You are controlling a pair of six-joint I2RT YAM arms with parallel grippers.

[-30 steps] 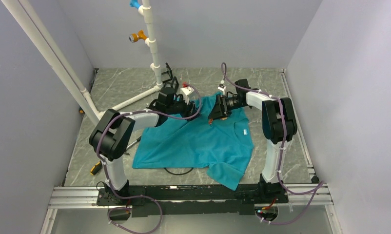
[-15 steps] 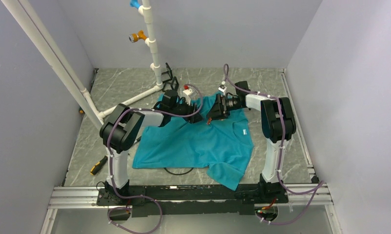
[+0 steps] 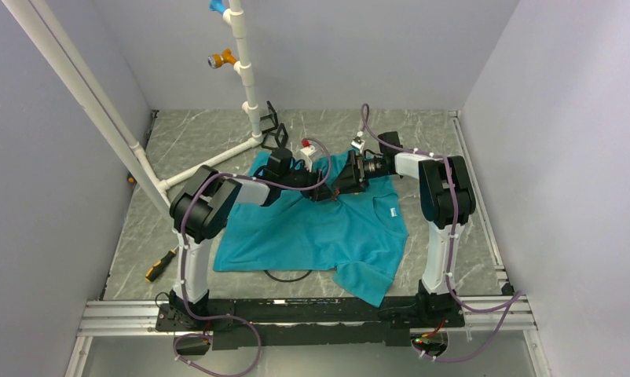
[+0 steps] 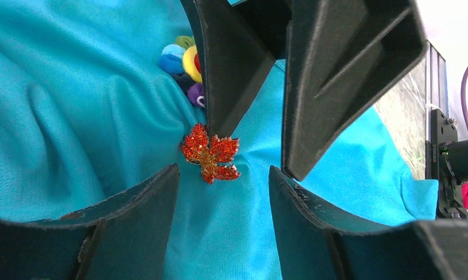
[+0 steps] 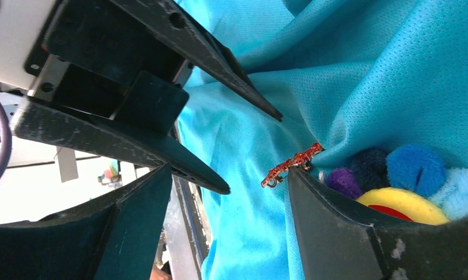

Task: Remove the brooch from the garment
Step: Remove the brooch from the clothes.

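Observation:
The teal garment (image 3: 320, 232) lies spread on the table and fills both wrist views (image 4: 74, 116) (image 5: 348, 70). A tiny cluster of blue, yellow, red, purple and green tufts sits on a fold of the cloth, partly behind a right finger. It also shows in the right wrist view (image 5: 395, 175), just outside the right-hand finger. My left gripper (image 4: 223, 172) (image 3: 318, 191) is open over the cloth, a little short of the brooch. My right gripper (image 5: 230, 172) (image 3: 337, 188) is open and faces it tip to tip. The grippers hide the cluster in the top view.
The brooch, a red-orange glitter leaf pin (image 4: 210, 153) (image 5: 293, 160), is on the cloth between the two grippers, at the tip of a right finger. A white pipe rack (image 3: 245, 71) stands at the back left. A screwdriver (image 3: 156, 265) and a black cable loop (image 3: 288, 276) lie near the shirt's front.
My left arm has come down and a little to the right, its gripper now closer to the right gripper. The right gripper has shifted only slightly left.

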